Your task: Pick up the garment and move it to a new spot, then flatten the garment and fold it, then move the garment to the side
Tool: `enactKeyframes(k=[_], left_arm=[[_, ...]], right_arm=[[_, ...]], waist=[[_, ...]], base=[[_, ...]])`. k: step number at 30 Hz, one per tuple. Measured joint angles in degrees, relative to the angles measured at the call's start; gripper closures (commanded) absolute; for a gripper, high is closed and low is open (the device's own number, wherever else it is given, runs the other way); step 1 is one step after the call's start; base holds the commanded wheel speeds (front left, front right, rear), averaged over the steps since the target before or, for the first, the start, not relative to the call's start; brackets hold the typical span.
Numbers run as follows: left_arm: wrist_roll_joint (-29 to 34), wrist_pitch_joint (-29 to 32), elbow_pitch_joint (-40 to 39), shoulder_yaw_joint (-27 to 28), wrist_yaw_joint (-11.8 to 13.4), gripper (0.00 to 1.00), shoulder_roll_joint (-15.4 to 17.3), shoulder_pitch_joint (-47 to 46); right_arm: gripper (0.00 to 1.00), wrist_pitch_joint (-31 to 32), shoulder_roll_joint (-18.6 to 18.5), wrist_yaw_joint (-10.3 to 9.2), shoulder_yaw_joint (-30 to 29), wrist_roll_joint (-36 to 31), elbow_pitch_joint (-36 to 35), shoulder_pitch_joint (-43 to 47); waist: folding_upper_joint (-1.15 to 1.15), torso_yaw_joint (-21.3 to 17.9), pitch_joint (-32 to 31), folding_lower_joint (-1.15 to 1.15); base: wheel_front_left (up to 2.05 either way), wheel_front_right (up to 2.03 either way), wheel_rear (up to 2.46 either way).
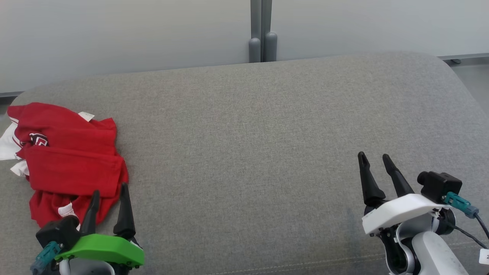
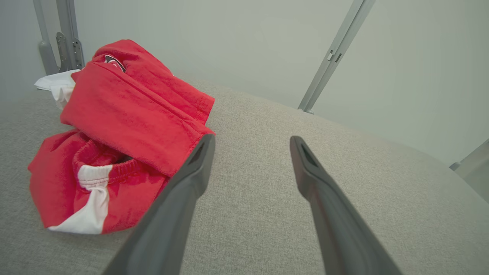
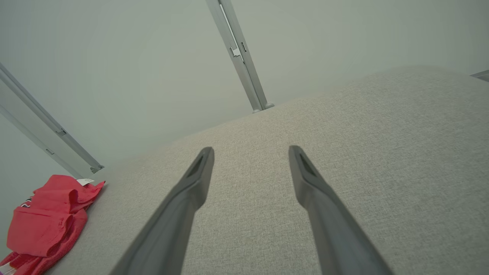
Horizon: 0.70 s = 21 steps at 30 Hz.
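Judging the garment (image 1: pixel 72 160) soft and floppy, we would pinch its thick fold just ahead of our spread left gripper (image 1: pixel 110 189).

both claws gape: left claw (image 1: pixel 109 191), right claw (image 1: pixel 374 156), pointing forward.

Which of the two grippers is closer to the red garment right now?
The left gripper, on the green mount: its open fingers reach the red garment's near edge. The right gripper, on the white mount, hangs open far across the grey cushion.
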Motion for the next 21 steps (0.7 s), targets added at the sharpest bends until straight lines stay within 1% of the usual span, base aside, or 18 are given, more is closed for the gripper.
enactKeyframes(k=[10,16,21], left_arm=[[7.3,-2.1,-0.4,-0.6,1.2,0.00,0.0,0.4],[10.9,-3.2,-0.4,-0.7,2.1,0.00,0.0,0.6],[14.3,-4.1,-0.4,-1.1,2.7,0.00,0.0,0.8]], right_arm=[[0.00,-2.1,-0.3,-1.42,1.9,-7.8,-0.3,0.0],[0.00,-3.1,-0.6,-1.54,3.1,-12.2,-0.4,0.0],[0.00,-4.1,-0.7,-2.31,3.8,-16.2,-0.7,0.0]], waist=[[0.00,0.1,0.0,0.00],[0.00,0.2,0.0,0.00],[0.00,0.1,0.0,0.00]], base=[[0.00,0.00,0.00],[0.00,0.00,0.00],[0.00,0.00,0.00]])
